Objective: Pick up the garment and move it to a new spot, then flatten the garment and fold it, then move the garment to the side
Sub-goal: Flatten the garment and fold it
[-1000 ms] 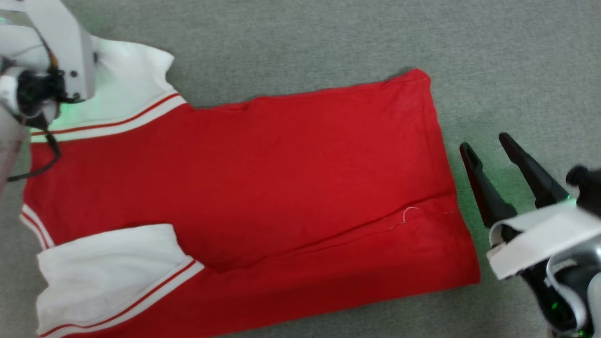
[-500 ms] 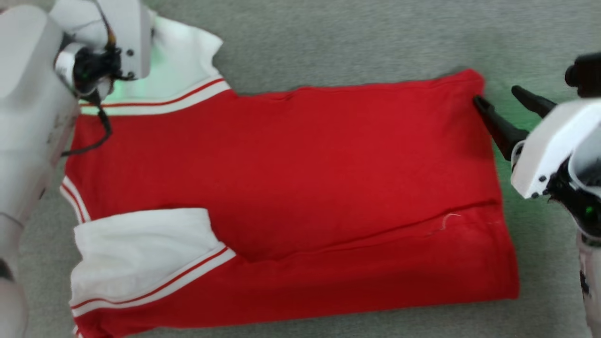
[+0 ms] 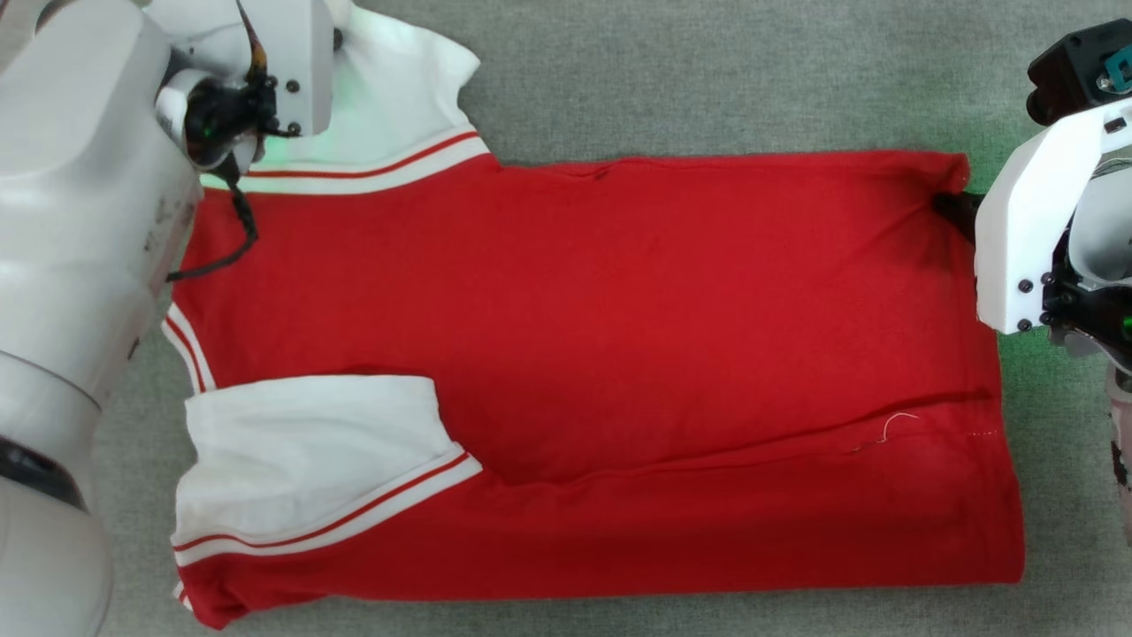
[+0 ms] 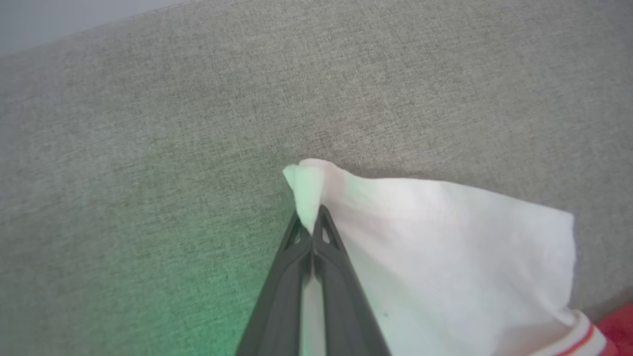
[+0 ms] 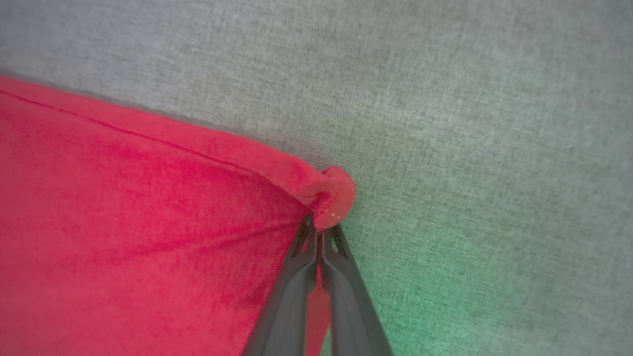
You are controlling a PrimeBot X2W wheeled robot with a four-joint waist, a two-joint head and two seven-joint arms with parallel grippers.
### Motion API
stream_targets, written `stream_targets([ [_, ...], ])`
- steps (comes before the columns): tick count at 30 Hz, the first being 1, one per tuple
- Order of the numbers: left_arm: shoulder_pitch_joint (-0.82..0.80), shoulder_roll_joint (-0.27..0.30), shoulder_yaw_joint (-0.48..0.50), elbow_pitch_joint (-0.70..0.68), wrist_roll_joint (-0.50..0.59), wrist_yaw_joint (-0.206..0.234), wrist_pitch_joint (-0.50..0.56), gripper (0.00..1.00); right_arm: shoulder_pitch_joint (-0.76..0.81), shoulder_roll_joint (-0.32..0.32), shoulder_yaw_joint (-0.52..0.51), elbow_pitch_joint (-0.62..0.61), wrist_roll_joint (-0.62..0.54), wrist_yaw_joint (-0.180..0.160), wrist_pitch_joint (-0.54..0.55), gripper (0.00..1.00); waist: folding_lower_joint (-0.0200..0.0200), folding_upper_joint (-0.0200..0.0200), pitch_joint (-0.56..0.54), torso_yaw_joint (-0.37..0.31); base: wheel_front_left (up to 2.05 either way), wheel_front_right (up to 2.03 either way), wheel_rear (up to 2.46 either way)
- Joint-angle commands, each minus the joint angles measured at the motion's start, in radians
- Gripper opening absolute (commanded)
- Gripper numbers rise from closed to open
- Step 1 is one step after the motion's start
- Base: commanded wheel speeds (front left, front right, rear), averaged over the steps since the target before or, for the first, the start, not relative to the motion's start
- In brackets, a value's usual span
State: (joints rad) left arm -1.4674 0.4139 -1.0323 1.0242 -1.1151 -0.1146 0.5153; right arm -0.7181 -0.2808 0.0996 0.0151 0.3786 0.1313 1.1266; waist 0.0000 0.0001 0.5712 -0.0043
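Observation:
The garment (image 3: 601, 354), a red jersey T-shirt, lies spread lengthwise on the grey surface, neck end to the left, with its chest graphic hidden. One white sleeve (image 3: 309, 460) is folded onto the body at lower left. The other white sleeve (image 3: 398, 97) sticks out at upper left. My left gripper (image 4: 311, 226) is shut on that sleeve's corner (image 4: 304, 188). My right gripper (image 5: 320, 233) is shut on the red hem corner (image 5: 331, 193) at the garment's far right; in the head view its dark fingers (image 3: 955, 211) meet that corner.
Grey fabric surface (image 3: 707, 71) surrounds the garment on all sides. My pale left arm (image 3: 80, 221) covers the left edge of the head view, and the white right wrist housing (image 3: 1035, 221) stands at the right edge. A crease (image 3: 796, 451) runs along the garment's lower part.
The head camera has shifted, so the garment sits further right. My right gripper, open beside the hem a second ago, has gone to the far right corner and shut on it.

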Motion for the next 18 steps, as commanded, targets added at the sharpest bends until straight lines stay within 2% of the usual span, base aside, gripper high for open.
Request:
stream_targets([
  [1,0.023,-0.001,-0.006,0.021,-0.002,-0.003,-0.008,0.0,0.029,-0.004,0.005,0.037,0.004,-0.001,0.029,0.0,0.0,-0.0001,-0.014,0.009,0.0,0.0,0.0],
  [9,0.031,-0.008,0.0,0.021,-0.02,-0.016,-0.072,0.0,0.046,-0.001,-0.041,0.014,0.026,-0.001,-0.031,0.0,0.0,-0.0001,-0.097,0.038,0.0,0.0,0.0],
  [18,0.095,0.05,-0.017,-0.083,-0.045,-0.016,-0.112,0.0,0.146,-0.009,-0.086,-0.041,0.065,-0.001,-0.15,0.0,0.0,-0.0001,-0.214,0.079,0.0,0.0,0.0],
])
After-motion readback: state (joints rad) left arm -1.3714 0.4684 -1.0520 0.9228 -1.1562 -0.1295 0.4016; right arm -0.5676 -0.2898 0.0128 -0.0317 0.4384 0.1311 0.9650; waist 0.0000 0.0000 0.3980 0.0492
